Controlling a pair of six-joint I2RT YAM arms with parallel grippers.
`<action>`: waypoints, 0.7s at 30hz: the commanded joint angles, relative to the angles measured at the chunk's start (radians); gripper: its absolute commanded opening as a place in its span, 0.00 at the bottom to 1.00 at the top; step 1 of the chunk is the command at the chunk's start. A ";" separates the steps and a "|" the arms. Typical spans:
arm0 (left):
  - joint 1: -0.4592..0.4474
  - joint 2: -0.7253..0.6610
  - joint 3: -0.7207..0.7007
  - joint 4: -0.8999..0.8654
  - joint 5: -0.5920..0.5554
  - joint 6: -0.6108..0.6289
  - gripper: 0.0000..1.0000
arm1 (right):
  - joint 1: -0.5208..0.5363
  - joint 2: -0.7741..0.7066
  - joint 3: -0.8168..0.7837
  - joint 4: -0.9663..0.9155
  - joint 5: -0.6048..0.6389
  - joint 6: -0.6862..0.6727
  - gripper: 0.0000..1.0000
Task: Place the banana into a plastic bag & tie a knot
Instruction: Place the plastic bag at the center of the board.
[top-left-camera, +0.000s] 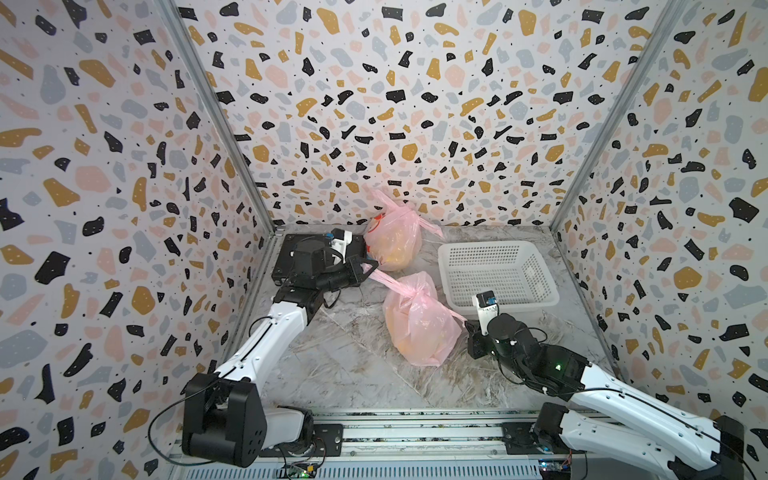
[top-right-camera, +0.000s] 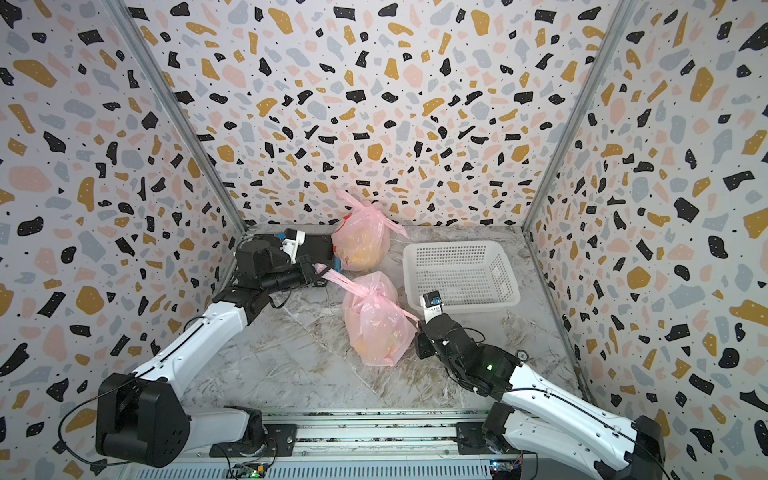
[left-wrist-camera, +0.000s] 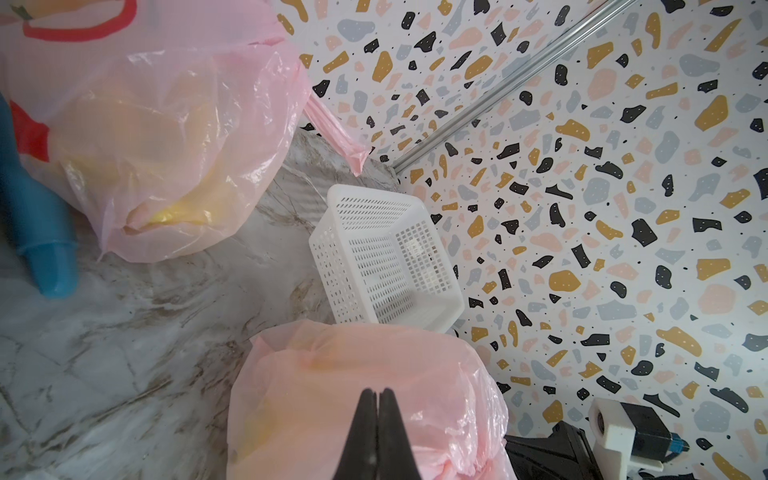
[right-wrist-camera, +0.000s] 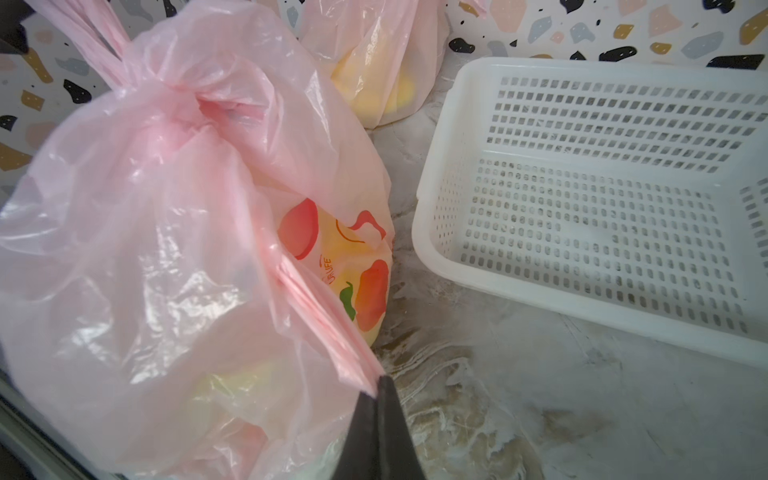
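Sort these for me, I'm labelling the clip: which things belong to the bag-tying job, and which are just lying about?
In the job: near pink bag; left tool and right tool, each shut on a handle.
Lying about: far pink bag, knotted; white basket; blue object.

Banana (right-wrist-camera: 232, 384): showing only as a pale yellow blur through the near bag (top-left-camera: 419, 328), left of the basket (top-left-camera: 498, 274); outline unreadable.
Far bag (top-left-camera: 392, 243): sitting beyond the basket's far left corner; contents blurring to yellow-orange, unidentifiable.
Blue object (left-wrist-camera: 41, 232): running off the left wrist picture's edge; unidentifiable.
Black slab (top-left-camera: 280, 266): lying further left, mostly under the left arm.
Right gripper (right-wrist-camera: 378, 386): hiding behind its own wrist in both top views.
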 joint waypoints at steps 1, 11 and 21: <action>0.066 0.029 0.079 0.006 -0.075 0.069 0.00 | -0.029 0.005 0.020 -0.157 0.084 -0.015 0.00; 0.102 0.131 0.135 -0.002 -0.117 0.112 0.00 | -0.053 0.090 0.012 -0.029 -0.026 -0.041 0.00; 0.102 0.256 -0.019 0.133 -0.115 0.106 0.08 | -0.103 0.288 -0.098 0.216 -0.168 -0.012 0.00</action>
